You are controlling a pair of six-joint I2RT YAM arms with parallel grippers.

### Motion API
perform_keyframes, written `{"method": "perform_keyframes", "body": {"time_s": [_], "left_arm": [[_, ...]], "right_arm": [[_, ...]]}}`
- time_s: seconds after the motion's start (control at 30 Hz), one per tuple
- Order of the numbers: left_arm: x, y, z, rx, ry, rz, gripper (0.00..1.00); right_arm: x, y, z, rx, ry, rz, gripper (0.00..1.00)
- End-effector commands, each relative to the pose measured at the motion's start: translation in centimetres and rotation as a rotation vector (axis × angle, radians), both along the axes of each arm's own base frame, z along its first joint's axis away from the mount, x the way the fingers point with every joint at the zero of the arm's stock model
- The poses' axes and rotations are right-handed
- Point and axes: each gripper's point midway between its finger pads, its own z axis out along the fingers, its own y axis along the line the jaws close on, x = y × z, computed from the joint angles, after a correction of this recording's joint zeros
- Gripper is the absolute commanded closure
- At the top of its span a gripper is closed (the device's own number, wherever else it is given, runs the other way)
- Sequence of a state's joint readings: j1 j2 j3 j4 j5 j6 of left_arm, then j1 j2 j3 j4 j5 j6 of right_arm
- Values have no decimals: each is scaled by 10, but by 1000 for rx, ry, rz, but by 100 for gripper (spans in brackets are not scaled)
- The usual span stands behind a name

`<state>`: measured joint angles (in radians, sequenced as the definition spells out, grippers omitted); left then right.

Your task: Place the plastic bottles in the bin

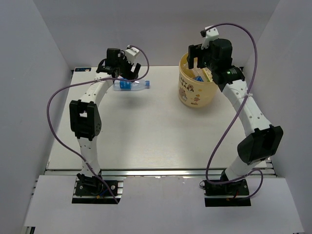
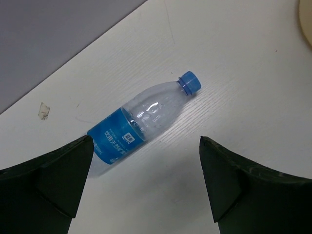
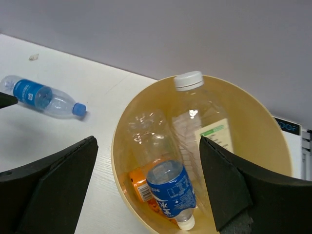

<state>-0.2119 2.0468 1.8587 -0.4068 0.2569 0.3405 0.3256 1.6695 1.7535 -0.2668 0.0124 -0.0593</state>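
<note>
A clear bottle with a blue label and blue cap lies on its side on the white table at the far left. In the left wrist view the bottle lies just ahead of my left gripper, which is open and empty; in the top view the left gripper hovers over the bottle's base end. The pale-yellow bin stands at the back, right of centre. My right gripper is open and empty above the bin's rim. Inside lie a blue-label bottle, a pale-label bottle, a crumpled clear bottle and an orange bottle.
Grey walls close in the table at the back and both sides. A small scrap of tape sticks to the table near the back wall. The bin's rim shows at the top right of the left wrist view.
</note>
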Motion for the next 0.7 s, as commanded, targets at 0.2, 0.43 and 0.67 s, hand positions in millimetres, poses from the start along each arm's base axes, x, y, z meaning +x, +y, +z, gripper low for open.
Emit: {"method": "perform_keyframes", "body": {"time_s": [0.2,0.43,0.67], "left_arm": [[17,3,-53,85,123,-225,2],[32,12,-110,127,171,-187,2],[27,11,-144,114,227,-180,3]], "right_arm": [[-69,-54,77,78,-188,-173,11],[-105,-65,64,165,-217,-196,11],[-114,-48,7,196,-109,-113,11]]}}
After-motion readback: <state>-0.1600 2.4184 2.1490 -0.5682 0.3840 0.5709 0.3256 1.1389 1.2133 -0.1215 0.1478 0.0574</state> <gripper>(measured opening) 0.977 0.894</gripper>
